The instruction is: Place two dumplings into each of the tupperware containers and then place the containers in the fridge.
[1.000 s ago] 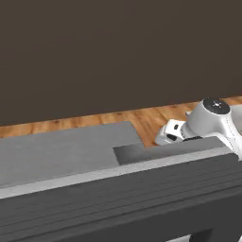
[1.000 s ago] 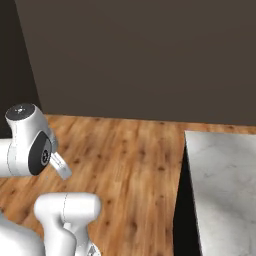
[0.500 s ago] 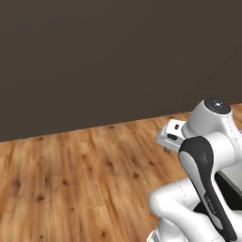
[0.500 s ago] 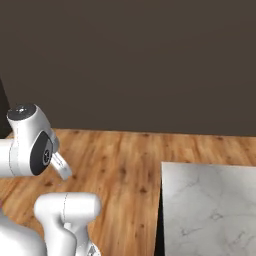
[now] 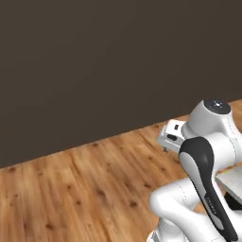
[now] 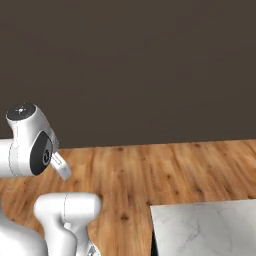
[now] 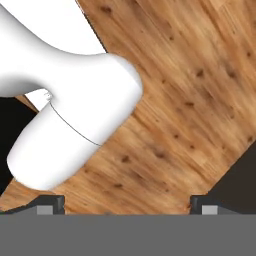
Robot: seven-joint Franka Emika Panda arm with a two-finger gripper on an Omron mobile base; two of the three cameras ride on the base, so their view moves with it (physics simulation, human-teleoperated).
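My gripper (image 7: 127, 204) is open. Its two dark fingertips (image 7: 50, 203) stand far apart at the bottom of the hand view, with nothing between them and bare wooden floor (image 7: 190, 100) beyond. The white hand (image 5: 169, 136) is folded in close to the arm's upper joint, and from the right base view it pokes out beside the same joint (image 6: 61, 166). The dumplings, the tupperware containers and the fridge are out of view.
A dark wall (image 5: 94, 71) runs across the back, with wooden floor (image 6: 165, 170) in front of it. A white marble counter corner (image 6: 205, 227) sits at the lower right of the right base view. A grey slab edge (image 5: 234, 182) shows behind the arm.
The whole picture has shifted, so the base has moved. The grey counter has left the left base view, and the marble counter has slid down and left. The arm keeps its pose, gripper open.
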